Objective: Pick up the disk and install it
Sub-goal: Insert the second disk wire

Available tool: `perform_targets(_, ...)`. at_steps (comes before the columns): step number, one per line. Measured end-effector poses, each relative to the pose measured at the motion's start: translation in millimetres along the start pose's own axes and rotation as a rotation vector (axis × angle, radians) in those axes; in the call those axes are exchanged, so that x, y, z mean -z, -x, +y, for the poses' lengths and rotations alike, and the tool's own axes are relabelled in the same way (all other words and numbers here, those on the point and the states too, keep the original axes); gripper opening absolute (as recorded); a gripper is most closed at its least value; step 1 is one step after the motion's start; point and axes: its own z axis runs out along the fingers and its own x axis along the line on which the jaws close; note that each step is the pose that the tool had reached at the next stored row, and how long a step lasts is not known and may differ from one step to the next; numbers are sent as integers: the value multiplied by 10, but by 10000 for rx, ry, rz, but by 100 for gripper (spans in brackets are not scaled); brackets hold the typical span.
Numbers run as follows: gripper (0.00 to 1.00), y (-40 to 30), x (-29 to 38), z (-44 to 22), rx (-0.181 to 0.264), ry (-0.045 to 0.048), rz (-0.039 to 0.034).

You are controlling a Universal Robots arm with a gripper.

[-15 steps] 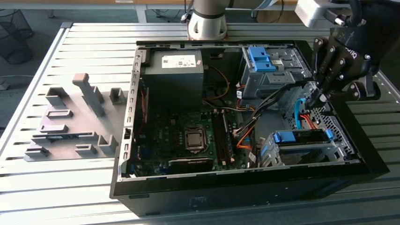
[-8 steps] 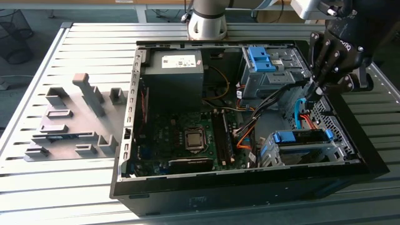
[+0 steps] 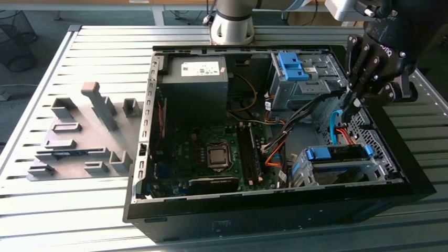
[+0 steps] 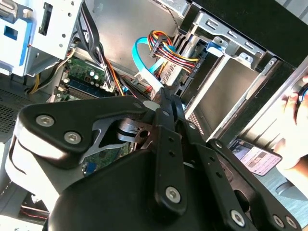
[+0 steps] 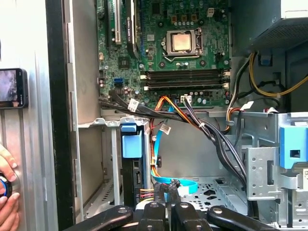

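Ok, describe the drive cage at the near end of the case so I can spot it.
In the open case, go to the near corner on the exterior view's right. The cage is the silver frame there with a blue bracket across its top. The other blue-bracketed cage stands by the far wall instead.

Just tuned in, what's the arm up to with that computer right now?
The gripper is held above the open computer case, by the light blue cable between the two drive cages. A disk with a blue bracket sits in the cage nearer the exterior camera. A person's hand rests on the table just outside the case, beside a phone.
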Motion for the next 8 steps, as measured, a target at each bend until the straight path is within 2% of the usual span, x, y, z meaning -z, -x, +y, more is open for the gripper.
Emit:
perform_targets(1, 17, 1, 0, 0, 1, -1, 38)
perform_targets(3, 17, 3, -1, 5, -7, -3, 68)
perform_targets(7, 18, 4, -13, 8, -33, 0, 75)
perform_targets(8, 25, 6, -17, 10, -44, 3, 75)
